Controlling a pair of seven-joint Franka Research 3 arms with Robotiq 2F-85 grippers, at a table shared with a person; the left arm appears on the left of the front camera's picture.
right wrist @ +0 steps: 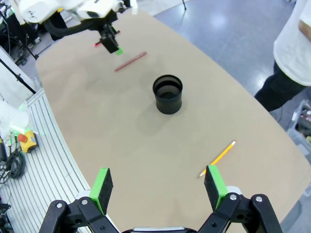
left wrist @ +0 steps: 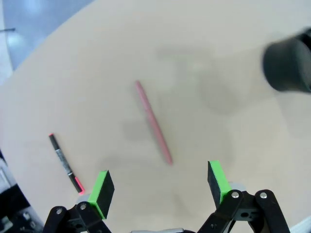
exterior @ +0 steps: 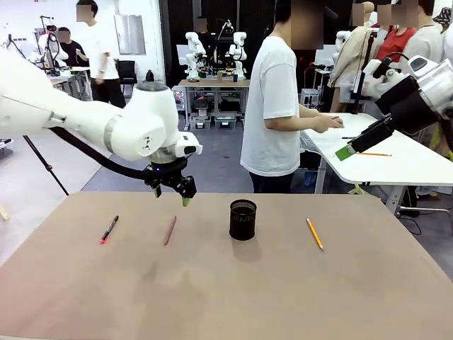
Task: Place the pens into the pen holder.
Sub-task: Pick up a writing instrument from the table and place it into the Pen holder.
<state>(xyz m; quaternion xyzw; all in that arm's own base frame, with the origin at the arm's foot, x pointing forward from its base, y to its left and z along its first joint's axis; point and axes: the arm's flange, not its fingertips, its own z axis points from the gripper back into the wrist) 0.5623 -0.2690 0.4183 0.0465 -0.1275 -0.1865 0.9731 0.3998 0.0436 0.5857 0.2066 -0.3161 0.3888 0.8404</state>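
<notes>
Nothing was placed yet: marker (exterior: 109,229) and reddish pen (exterior: 170,230) lay at nine o'clock of the pen holder (exterior: 243,219), pencil (exterior: 314,233) at three. The left gripper (left wrist: 160,187) and right gripper (right wrist: 158,187) gaped empty.

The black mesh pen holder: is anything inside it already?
No pen sticks out of the black metal-mesh cylindrical pen holder; from above, its inner wall looks dark and bare. Its bottom lies in shadow, unseen.

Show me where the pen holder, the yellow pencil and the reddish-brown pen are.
pen holder (exterior: 243,223): front view, on its mesh wall.
yellow pencil (exterior: 314,233): front view, middle of shaft.
reddish-brown pen (left wrist: 153,122): left wrist view, middle of shaft.
</notes>
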